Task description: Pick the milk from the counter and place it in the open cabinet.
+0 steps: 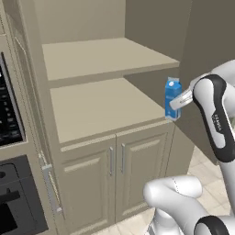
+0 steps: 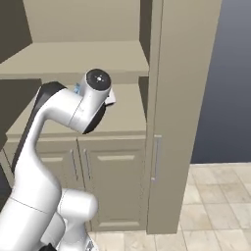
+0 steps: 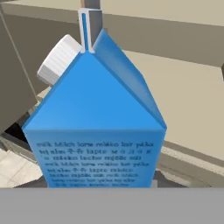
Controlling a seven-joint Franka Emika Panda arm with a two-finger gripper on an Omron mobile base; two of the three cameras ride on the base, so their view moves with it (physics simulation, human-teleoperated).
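The milk [image 1: 172, 97] is a small blue gable-top carton with a white cap, held upright. My gripper [image 1: 176, 103] is shut on it from the right side. It hangs at the front right corner of the lower shelf [image 1: 101, 108] of the open cabinet [image 1: 82, 55]. I cannot tell whether its base touches the shelf. In the hand view the milk [image 3: 94, 131] stands close up, with the tan shelf behind it. In the right base view my arm hides all but a sliver of the milk [image 2: 77, 89]. The counter is out of view.
An upper shelf [image 1: 103, 55] sits close above the carton. Two panelled doors with bar handles [image 1: 114, 172] close the space below. A black oven panel [image 1: 9, 137] stands at the left. A tall beige panel with a handle [image 2: 169, 122] rises right of the recess.
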